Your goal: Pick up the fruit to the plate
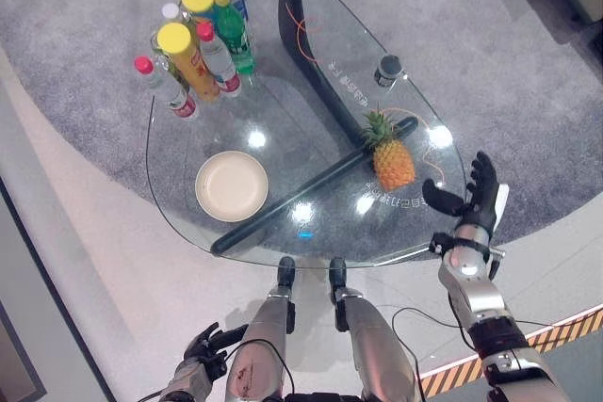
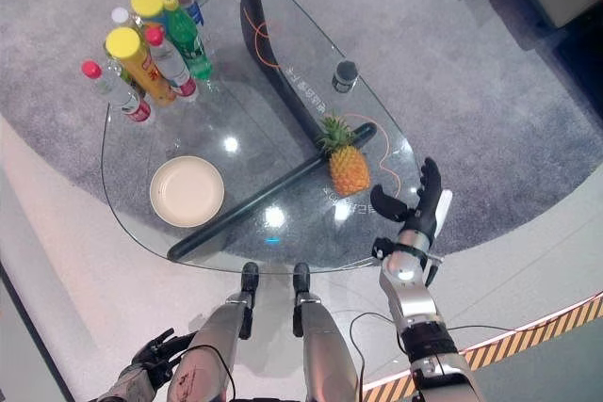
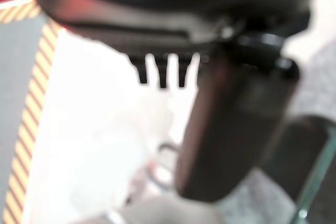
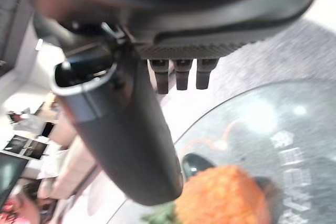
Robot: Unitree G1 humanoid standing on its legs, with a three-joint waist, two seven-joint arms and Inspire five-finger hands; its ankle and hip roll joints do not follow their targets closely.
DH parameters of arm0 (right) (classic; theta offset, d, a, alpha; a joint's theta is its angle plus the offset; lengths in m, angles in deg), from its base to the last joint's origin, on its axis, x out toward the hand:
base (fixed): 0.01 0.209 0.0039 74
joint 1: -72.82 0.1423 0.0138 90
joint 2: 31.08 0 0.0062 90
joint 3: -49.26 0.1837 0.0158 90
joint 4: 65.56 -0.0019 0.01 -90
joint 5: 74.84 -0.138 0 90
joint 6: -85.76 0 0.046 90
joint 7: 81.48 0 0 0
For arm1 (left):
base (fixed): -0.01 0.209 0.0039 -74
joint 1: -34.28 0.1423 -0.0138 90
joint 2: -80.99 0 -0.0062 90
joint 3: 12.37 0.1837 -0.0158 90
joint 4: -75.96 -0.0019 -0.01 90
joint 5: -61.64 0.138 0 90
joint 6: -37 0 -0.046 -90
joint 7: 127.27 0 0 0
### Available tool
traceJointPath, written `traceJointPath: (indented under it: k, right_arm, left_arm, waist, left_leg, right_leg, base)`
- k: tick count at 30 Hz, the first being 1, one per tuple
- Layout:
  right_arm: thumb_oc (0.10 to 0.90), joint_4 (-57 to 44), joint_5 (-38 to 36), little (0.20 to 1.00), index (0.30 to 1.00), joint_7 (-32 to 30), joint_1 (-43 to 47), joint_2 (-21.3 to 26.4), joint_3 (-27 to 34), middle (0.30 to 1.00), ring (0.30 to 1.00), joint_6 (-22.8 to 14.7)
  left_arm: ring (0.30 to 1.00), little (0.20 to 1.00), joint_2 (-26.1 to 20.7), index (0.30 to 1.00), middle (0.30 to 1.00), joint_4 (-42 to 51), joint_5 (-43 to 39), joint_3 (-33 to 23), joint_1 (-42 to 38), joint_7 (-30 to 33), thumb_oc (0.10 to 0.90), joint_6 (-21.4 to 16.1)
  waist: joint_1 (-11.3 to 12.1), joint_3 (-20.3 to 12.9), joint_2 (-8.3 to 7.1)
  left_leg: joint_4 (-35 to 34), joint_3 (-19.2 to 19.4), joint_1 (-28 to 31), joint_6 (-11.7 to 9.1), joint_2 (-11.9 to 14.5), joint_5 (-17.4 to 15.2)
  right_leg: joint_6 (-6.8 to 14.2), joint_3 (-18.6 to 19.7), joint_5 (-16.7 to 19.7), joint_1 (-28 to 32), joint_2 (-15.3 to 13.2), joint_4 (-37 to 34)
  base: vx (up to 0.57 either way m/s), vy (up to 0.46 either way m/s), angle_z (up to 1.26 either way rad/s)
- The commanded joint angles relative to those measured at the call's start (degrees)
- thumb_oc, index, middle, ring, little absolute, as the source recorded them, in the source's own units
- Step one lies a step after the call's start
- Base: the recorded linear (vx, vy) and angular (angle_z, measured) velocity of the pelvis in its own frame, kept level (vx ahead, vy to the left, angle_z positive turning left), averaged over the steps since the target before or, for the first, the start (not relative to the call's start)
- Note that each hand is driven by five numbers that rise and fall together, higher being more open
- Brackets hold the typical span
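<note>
Glass table, one, rounded, on grey carpet.

Pineapple, one, lying on its side near the table's right edge, orange body, green crown, touching no hand.

Plate, one, cream, bare, near the table's front-left edge, well apart from the pineapple.

Bottles, a cluster at the far-left corner; about eight caps countable, red, yellow, green, blue and white.

Small dark jar, one, by the far-right edge.

Right hand, one, raised just beside the table's right edge near the pineapple, fingers straight and apart, holding nothing. Its wrist view adds the pineapple close beyond the thumb.

Left hand, one, low beside the leg, off the table, fingers loosely spread, holding nothing.
</note>
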Motion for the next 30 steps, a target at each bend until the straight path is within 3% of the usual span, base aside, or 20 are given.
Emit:
traceJointPath:
  k: [1,9,15,20,23,30]
  right_arm:
    - [0.8,-9.02,4.27,0.9,0.9,-2.7,3.66,6.84,0.56,0.9,0.9,-1.84]
    - [0.8,-4.69,5.54,0.9,0.9,-3.76,10.97,9.12,-2.31,0.9,0.9,0.8]
    - [0.8,-1.05,4.56,0.9,0.9,-4.79,14.19,10.18,-3.81,0.9,0.9,0.39]
    - [0.8,2.54,5.77,0.9,0.9,-7.79,16.96,10.96,-5.02,0.9,0.9,3.29]
    - [0.8,5.7,10.83,0.9,0.9,-10.03,18.57,12.16,-6.69,0.9,0.9,6.0]
    - [0.8,10.33,3.34,0.9,0.9,-4.42,21.79,12.81,-10.6,0.9,0.9,3.13]
  left_arm:
    - [0.9,0.9,0.3,0.9,0.9,-0.03,-3.06,0.55,1.63,0.9,0.8,0.36]
    - [0.9,0.9,0.61,0.9,0.9,1.86,-5.6,3.07,0.72,1.75,0.8,1.19]
    - [0.9,0.9,0.77,0.9,0.9,3.93,-7.2,4.94,0.8,2.72,0.8,1.71]
    - [0.9,0.9,0.44,0.9,0.9,4.9,-8.06,6.03,0.44,2.97,0.8,1.89]
    - [0.9,0.9,0.54,0.9,0.9,6.1,-8.77,6.77,0.12,3.73,0.8,2.35]
    - [0.9,0.9,0.15,0.9,0.9,7.54,-9.64,8.59,0.28,4.24,0.8,2.3]
  waist:
    - [-0.1,-0.28,-0.3]
    - [1.01,0.36,0.8]
    - [1.88,0.36,1.62]
    - [2.51,0.36,1.85]
    - [2.77,0.36,2.07]
    - [3.94,0.36,2.45]
  left_leg:
    - [6.62,-4.97,-4.58,1.39,-3.88,-3.06]
    - [6.46,-4.9,-7.93,1.07,-3.94,-1.97]
    - [6.34,-5.26,-10.57,0.85,-4.28,-1.12]
    - [5.85,-5.32,-11.61,0.86,-4.26,-0.68]
    - [5.56,-5.52,-12.49,0.82,-4.41,-0.19]
    - [5.31,-6.13,-13.68,0.72,-4.6,0.13]
  right_leg:
    - [0.09,-6.75,4.53,1.71,-1.51,-3.82]
    - [-0.2,-7.26,4.37,-1.87,-1.45,-2.93]
    - [-0.27,-8.04,4.38,-4.78,-1.65,-2.17]
    - [-0.13,-8.56,4.29,-6.29,-1.75,-1.65]
    - [0.04,-8.79,4.6,-7.24,-1.83,-1.59]
    - [0.04,-9.63,4.39,-8.76,-2.16,-0.98]
  base:
    - [0.0,0.0,0.0]
    - [0.01,0.021,0.02]
    - [0.01,0.011,0.04]
    - [0.01,0.006,0.04]
    - [0.01,0.003,0.05]
    - [0.01,-0.006,0.05]
